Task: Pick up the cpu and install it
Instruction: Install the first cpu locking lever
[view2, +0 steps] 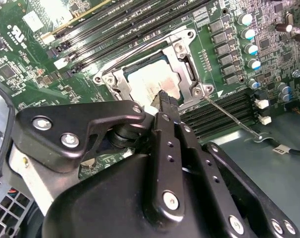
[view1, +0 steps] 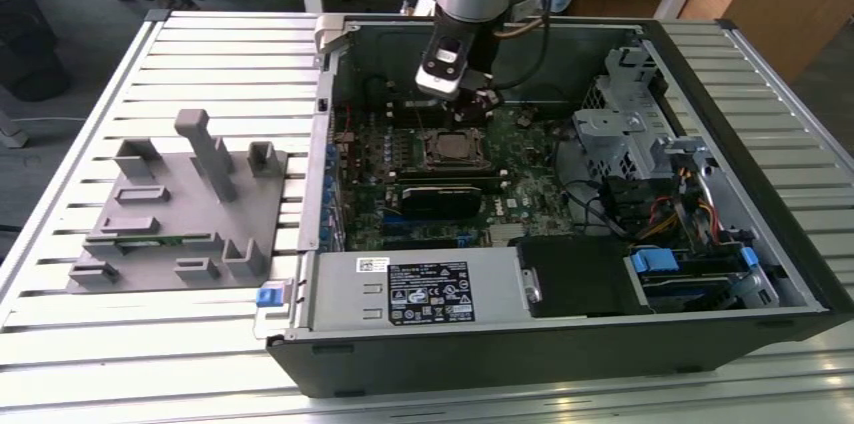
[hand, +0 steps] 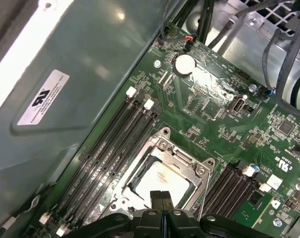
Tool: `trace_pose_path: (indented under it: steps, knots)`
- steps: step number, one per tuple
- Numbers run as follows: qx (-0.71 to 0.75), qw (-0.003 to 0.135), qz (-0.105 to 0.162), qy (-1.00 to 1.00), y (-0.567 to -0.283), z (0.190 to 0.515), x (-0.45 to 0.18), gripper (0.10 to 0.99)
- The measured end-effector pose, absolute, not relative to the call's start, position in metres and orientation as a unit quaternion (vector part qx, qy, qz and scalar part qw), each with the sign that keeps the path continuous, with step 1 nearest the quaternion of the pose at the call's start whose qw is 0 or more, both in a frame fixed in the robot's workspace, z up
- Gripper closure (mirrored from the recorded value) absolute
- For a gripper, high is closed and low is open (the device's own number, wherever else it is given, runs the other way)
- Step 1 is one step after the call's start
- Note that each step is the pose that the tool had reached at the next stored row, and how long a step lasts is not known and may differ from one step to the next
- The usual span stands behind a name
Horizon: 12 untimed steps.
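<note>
Exterior view: arm reaches into the open PC case point(view1: 747, 94), gripper point(view1: 470, 102) in the upper centre, hanging above the socket point(view1: 451, 149) on the motherboard point(view1: 521, 184); grey fixture tray point(view1: 174, 214) sits at left. Second wrist view: fingers point(view2: 165, 101) pressed together, nothing between them, tip just over the cpu point(view2: 150, 82), mid-frame, which lies seated inside the metal socket frame point(view2: 187, 64). First wrist view: cpu point(hand: 162, 181) at lower centre, fingertips point(hand: 161, 198) together at its near edge, memory slots point(hand: 110, 148) alongside. Handling call: light, stiff, flat, slick lid, fragile underside — grip by opposite edges, keep level.
</note>
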<state>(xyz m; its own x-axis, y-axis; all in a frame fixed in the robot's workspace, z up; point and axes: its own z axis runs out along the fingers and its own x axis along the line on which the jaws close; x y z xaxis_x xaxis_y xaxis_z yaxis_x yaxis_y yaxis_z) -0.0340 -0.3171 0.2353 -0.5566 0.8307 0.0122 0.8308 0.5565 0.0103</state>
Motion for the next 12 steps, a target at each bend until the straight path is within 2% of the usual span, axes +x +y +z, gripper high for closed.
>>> trace_pose_path:
  steps: [12]
  knots:
    - [-0.450,0.003,-0.007,-0.893,-0.3171,0.2353,-0.0340,0.980]
